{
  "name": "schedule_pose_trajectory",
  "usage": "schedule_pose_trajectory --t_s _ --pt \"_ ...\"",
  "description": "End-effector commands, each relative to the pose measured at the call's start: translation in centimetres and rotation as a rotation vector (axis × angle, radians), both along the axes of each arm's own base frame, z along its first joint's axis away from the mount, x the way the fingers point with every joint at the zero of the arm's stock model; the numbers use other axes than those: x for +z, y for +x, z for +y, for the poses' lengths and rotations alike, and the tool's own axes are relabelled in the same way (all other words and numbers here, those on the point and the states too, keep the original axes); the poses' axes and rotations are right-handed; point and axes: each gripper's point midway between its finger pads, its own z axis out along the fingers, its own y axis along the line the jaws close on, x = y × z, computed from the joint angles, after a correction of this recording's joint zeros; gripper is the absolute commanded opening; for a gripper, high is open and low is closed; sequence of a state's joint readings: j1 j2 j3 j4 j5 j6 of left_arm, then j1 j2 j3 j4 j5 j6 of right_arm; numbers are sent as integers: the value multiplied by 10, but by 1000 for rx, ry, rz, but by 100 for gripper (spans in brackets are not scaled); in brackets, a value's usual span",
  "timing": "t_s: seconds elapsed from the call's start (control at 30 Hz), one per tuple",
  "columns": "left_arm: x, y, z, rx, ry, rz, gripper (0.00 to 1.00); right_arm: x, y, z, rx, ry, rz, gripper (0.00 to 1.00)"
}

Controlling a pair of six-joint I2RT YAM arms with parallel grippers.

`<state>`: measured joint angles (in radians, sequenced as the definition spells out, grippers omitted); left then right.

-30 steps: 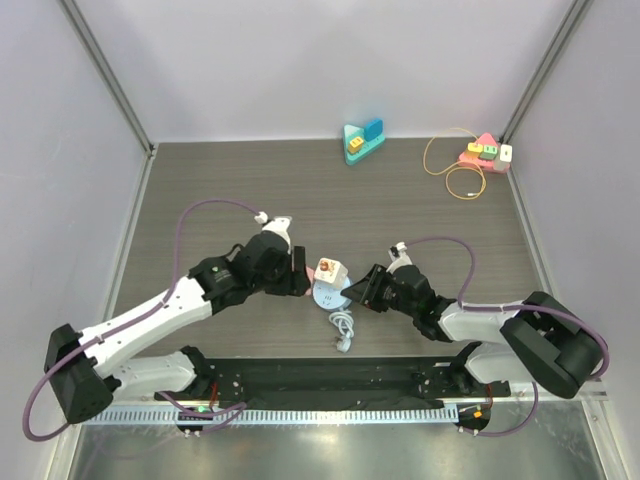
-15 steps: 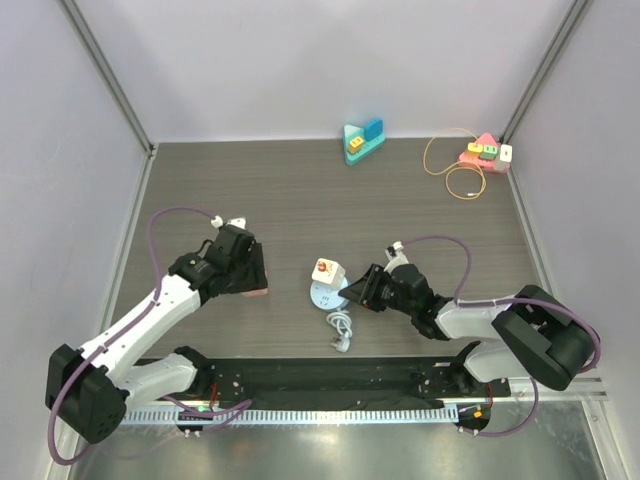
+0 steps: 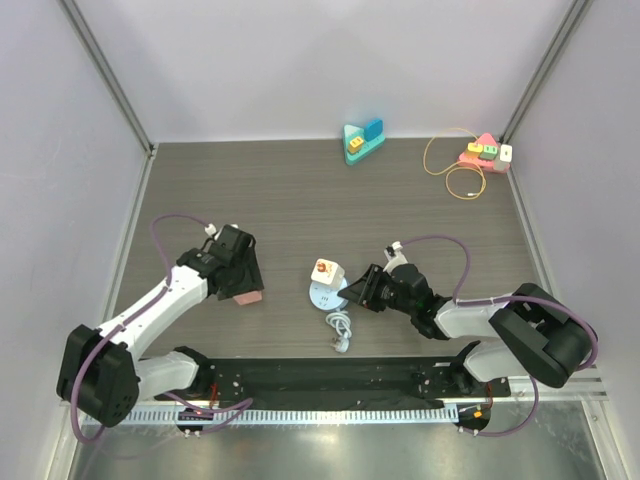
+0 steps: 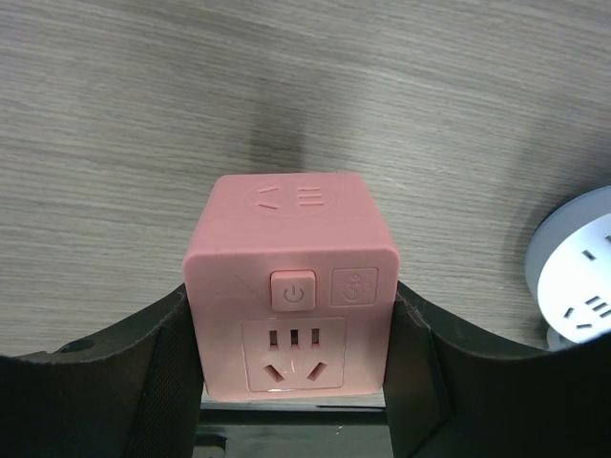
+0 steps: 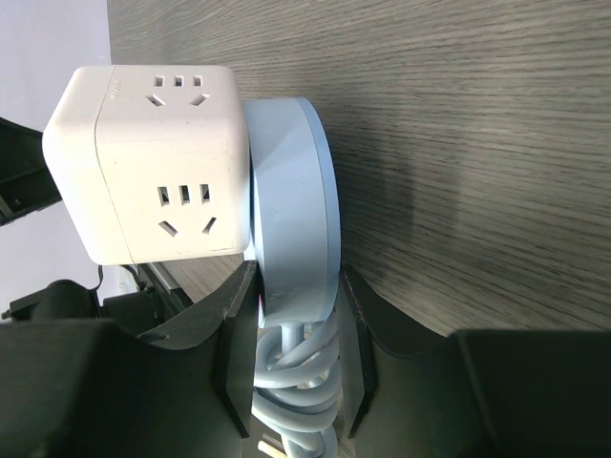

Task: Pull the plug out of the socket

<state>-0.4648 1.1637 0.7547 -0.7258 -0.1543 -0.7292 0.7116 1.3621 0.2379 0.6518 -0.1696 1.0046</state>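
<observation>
While the left gripper [image 3: 243, 288] clenches the pink cube plug [image 4: 291, 277] between its 2 fingers at the left of the wooden table [image 3: 300, 190], the cube sits well apart from the socket, its switch and pin holes facing the wrist camera. Whether it touches the tabletop cannot be told. At centre, the round pale-blue socket [image 3: 326, 294] carries 1 white cube [image 3: 327, 270] pressed against its face, with a coiled white cord [image 3: 342, 328] trailing toward the arms. To the right, the right gripper [image 3: 358, 291] is clamped on the socket's rim, pinning it face up. The pull looks done for the pink plug; setting it down, and perhaps removing the white cube, appears to remain.
</observation>
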Motion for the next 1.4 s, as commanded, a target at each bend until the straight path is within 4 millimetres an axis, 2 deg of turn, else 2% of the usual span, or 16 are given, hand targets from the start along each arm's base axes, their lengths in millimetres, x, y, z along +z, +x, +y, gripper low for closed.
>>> schedule_pose_trajectory --t_s 0.0,0.3,0.47,0.57,0.6,0.67,0.7,0.83,1.0,1.1,1.27,1.37 --pt "8 18 -9 22 -59 -59 7 -51 -23 -27 26 -190 96 2" --pt "-8 27 -3 67 -60 -33 18 -48 -21 -23 33 -178 89 3" --pt "-13 30 2 83 -43 -19 32 -49 -22 -19 58 -174 94 3" --pt "-13 28 5 95 -31 -24 46 -50 -22 -17 63 -171 97 3" --pt "-13 27 7 100 -21 -24 56 -50 -22 -17 63 -171 97 3" --pt "-10 27 10 111 -19 -37 67 -50 -22 -16 66 -166 97 3" --pt "-10 25 11 111 -14 -36 76 -52 -23 -16 68 -168 102 3" --pt "-4 24 17 116 5 -49 98 -52 -24 -15 72 -160 107 3" --pt "10 22 15 110 -17 -77 100 -52 -24 -14 75 -158 109 4" --pt "25 20 13 99 -49 -109 100 -53 -25 -15 74 -161 111 4" --pt "60 16 5 53 -131 -208 100 -54 -26 -15 79 -164 115 4" --pt "76 14 -14 -36 -231 -249 100 -52 -25 -14 83 -163 114 4"
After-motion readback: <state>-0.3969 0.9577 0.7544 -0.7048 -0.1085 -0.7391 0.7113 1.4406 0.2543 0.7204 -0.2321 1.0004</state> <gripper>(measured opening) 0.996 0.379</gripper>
